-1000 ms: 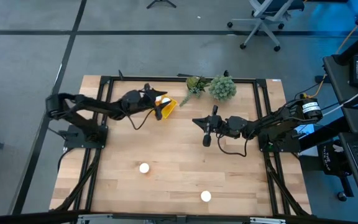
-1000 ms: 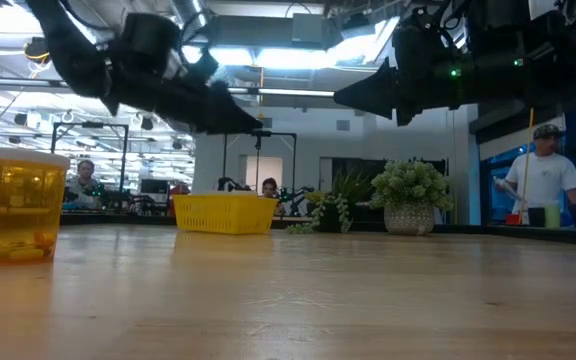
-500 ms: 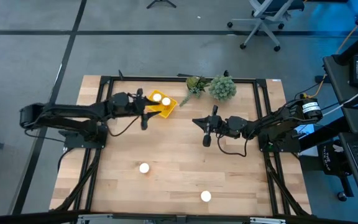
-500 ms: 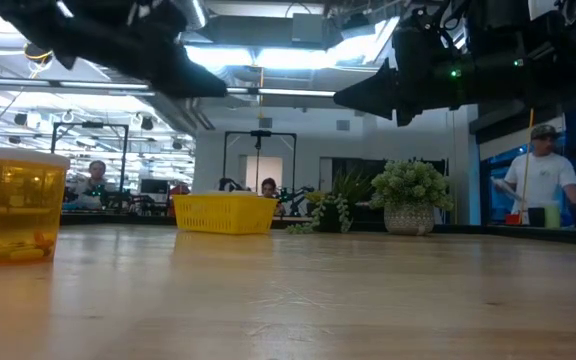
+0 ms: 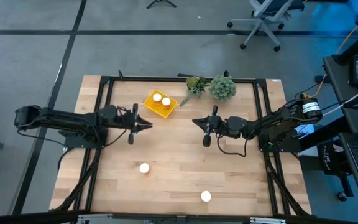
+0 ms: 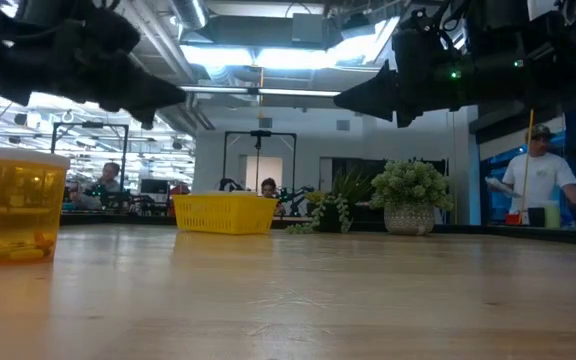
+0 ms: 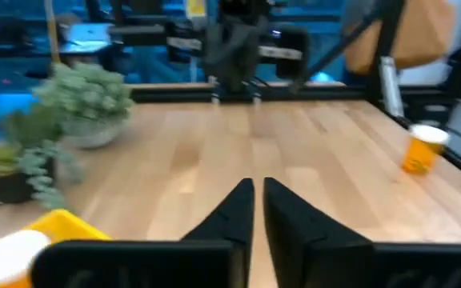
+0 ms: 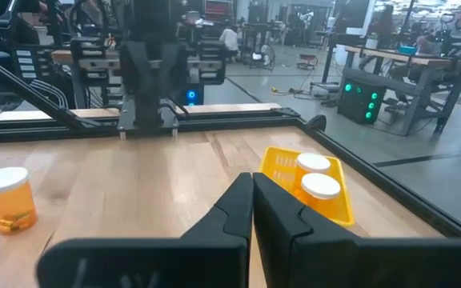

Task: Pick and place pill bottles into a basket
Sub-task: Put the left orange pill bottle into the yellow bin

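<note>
While both arms' fingers sit together, the basket (image 5: 160, 104) lies apparently just beyond the left gripper (image 5: 149, 126).

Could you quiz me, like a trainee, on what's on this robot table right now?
1. How many pill bottles sit inside the basket?
2. True or false: the left claw is holding a bottle.
3. Which is nearest the two green plants? A) the basket B) the bottle on the wood below the left arm C) the bottle at the table's near edge

Key: 1. Two, with white caps side by side. 2. False; the claw is shut on nothing and clear of the basket. The right claw also waits shut over mid-table. 3. A.
</note>
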Controlling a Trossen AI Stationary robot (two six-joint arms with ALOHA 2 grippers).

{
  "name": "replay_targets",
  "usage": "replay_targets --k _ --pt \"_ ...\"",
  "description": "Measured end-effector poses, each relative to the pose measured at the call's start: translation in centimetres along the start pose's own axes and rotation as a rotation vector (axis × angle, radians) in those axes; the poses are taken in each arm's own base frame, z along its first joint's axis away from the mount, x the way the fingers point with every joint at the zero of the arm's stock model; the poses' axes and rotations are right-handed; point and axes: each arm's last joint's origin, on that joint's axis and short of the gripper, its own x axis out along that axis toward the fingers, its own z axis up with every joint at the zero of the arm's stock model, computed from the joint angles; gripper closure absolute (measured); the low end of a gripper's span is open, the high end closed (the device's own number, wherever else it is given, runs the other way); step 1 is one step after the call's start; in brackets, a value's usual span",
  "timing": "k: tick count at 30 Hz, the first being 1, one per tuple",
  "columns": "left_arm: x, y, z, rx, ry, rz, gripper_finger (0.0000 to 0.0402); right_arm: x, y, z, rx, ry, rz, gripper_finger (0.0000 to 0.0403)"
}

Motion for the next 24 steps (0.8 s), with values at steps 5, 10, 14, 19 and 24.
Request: replay_targets --k 5,10,14,19,24 --pt "-0.1 -1.1 -0.6 -0.030 0.048 -0.147 0.0398 0.0 0.0 -0.2 -0.006 0.019 0.001 0.0386" --pt "-0.1 -2.1 -1.0 -0.080 0.090 -0.217 0.0400 0.0 0.0 -0.3 -0.011 0.034 0.001 0.0386" --pt "-0.1 -2.9 -1.0 -0.086 0.098 -0.196 0.0399 0.0 0.0 -0.3 -0.010 0.032 0.001 0.0386" --pt "-0.1 -4.2 -1.2 -0.069 0.162 -0.135 0.0400 0.0 0.1 -0.3 0.043 0.030 0.003 0.0386" --pt "0.0 -6.5 0.8 -0.036 0.216 -0.106 0.0400 0.0 1.2 -0.1 -0.022 0.052 0.033 0.0386"
